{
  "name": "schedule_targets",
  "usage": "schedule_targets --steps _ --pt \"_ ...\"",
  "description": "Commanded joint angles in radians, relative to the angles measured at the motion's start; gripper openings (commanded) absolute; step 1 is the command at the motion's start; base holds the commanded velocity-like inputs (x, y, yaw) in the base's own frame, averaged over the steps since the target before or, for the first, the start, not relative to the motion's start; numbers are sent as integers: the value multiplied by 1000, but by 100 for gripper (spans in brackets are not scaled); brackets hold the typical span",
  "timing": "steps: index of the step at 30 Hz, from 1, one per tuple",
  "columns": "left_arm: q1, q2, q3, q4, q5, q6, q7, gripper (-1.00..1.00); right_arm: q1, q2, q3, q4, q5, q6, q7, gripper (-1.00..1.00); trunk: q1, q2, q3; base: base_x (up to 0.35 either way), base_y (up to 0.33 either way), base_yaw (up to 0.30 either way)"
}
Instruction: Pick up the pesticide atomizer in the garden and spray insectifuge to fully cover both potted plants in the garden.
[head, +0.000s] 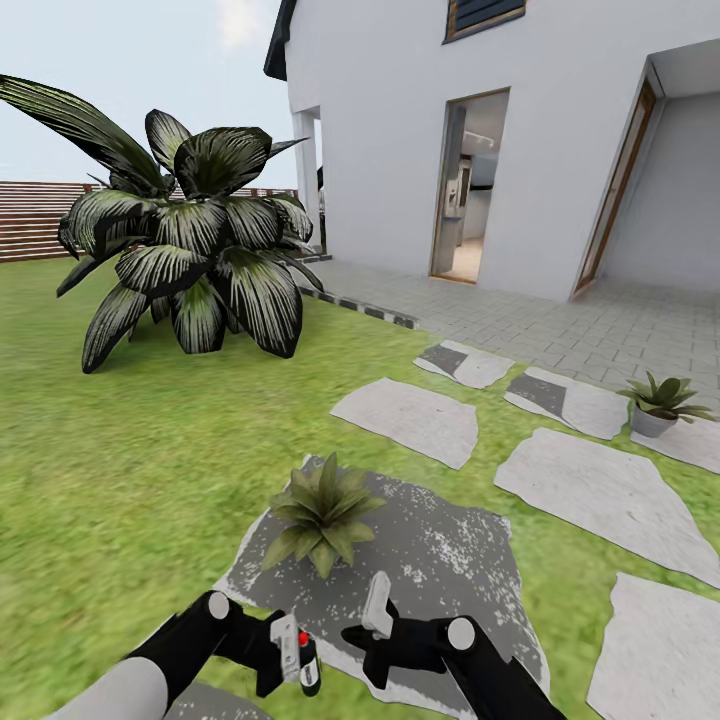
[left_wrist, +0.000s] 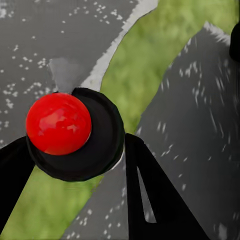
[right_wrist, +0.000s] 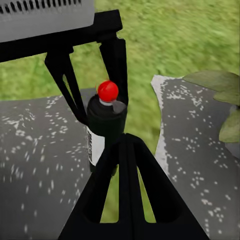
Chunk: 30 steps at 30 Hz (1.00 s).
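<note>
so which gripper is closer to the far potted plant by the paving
Right. The right gripper sits on that side of the far potted plant; the left gripper, holding the atomizer, is farther across.

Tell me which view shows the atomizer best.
The right wrist view: the atomizer's top and upper body show, red-capped, in the left gripper. The left wrist view shows just its top; the head view shows it small.
</note>
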Motion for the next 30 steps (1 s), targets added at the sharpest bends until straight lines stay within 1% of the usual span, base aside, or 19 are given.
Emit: schedule_targets --steps 1,5,8,12,24,30 --pt "0 -5 -7 -6 -8 -10 -20 -100 0 0 -1 0 11 -7 1 -100 0 0 -1 0 0 0" --pt "0 -9 -11 -25 -7 -10 -51 -100 0 0 -1 1 11 -7 0 -100 0 0 -1 0 0 0" --pt "0 -11 -12 -35 -7 -10 -56 -100 0 -1 -1 1 11 -7 -1 -100 0 0 -1 0 0 0" --pt "0 -14 -13 -38 -6 -10 -58 -100 0 -1 -1 1 11 -7 -1 -100 0 0 -1 0 0 0" --pt "0 -41 -12 -38 -6 -11 -58 -100 0 -1 -1 1 11 -7 -1 -100 0 0 -1 0 0 0" --pt "0 -45 -13 -38 -6 -12 -59 -100 0 -1 -1 1 11 -7 -1 -100 0 0 -1 0 0 0"
